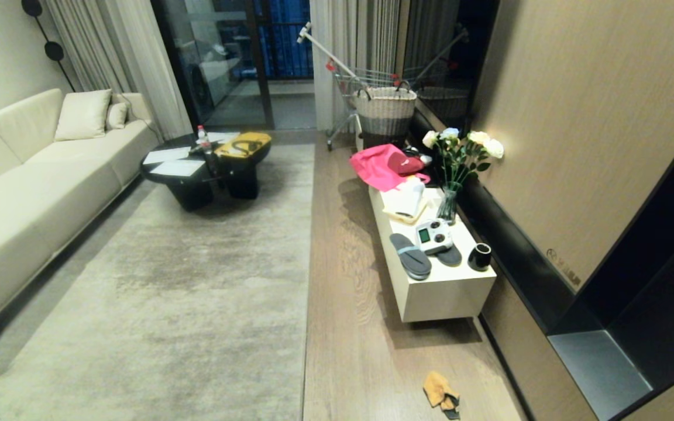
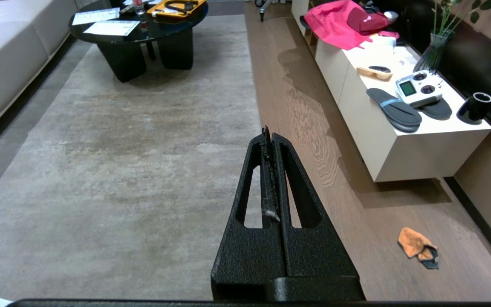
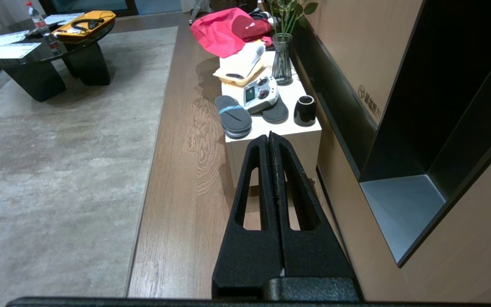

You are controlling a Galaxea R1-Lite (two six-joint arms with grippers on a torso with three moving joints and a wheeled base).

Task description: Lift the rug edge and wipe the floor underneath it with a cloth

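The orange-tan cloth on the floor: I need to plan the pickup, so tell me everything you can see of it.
The small orange-tan cloth is a soft, crumpled rag with a patch of dark teal trim at one end. It lies loose in a bunched heap, not spread flat, on the light brown wood-grain floor, between the grey-beige rug's edge and the wall, nearer than the white cabinet. Only the floor touches it; neither gripper is near.
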